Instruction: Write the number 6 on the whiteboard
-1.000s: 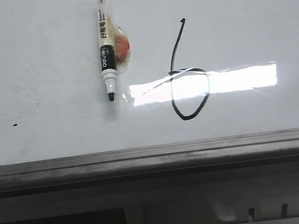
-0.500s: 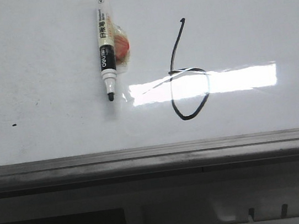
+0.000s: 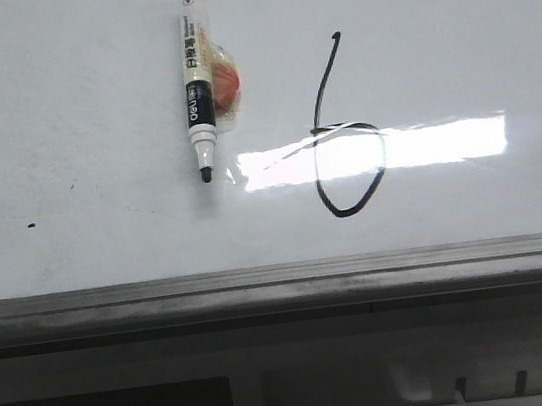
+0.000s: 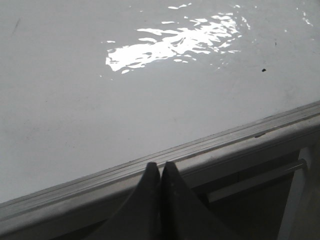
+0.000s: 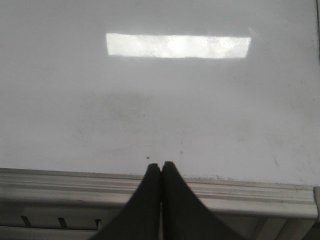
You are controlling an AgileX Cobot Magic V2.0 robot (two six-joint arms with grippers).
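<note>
Wrist views show the left gripper (image 4: 160,167) and right gripper (image 5: 161,167) closed with tips together, empty, over the ledge (image 3: 282,284). On the whiteboard (image 3: 58,122), the 6 (image 3: 337,133) sits right of the uncapped marker (image 3: 196,77).

A hand-drawn black number 6 (image 3: 342,132) stands on my whiteboard (image 3: 448,27); at its nine o'clock, a marker (image 3: 195,77) carries the brand "deli" on its black band
</note>
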